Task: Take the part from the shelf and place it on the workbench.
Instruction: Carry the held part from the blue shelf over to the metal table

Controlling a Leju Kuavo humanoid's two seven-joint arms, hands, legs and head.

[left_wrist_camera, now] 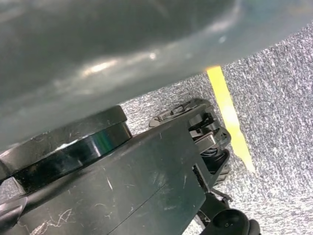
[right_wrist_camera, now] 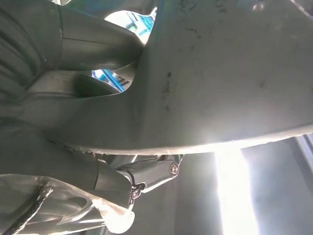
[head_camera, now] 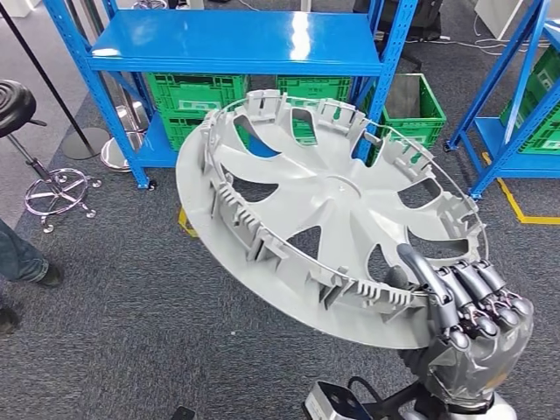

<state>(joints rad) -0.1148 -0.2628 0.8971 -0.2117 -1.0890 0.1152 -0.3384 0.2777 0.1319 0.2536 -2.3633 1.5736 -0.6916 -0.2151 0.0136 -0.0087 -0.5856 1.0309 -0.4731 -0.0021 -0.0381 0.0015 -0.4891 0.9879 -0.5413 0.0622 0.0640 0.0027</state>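
Head view first: the blue metal shelf rack (head_camera: 238,42) stands ahead on grey carpet (head_camera: 119,315), with green plastic crates (head_camera: 195,92) on its lower level and another green crate (head_camera: 423,109) just beside its right post. Held up in the air in front of it, tilted with its ribbed inner side upward, is the large round grey plastic wheel cover (head_camera: 317,206), well clear of the rack. Its near right rim is clamped by the right robot hand (head_camera: 472,319), dark fingers (head_camera: 462,289) curled over the edge and the thumb beneath. From the right wrist, the cover's smooth underside (right_wrist_camera: 229,73) rests against that hand (right_wrist_camera: 55,78). A black stool (head_camera: 17,105) stands at far left, near a person's shoe (head_camera: 46,276). I cannot tell what the left robot hand is doing.
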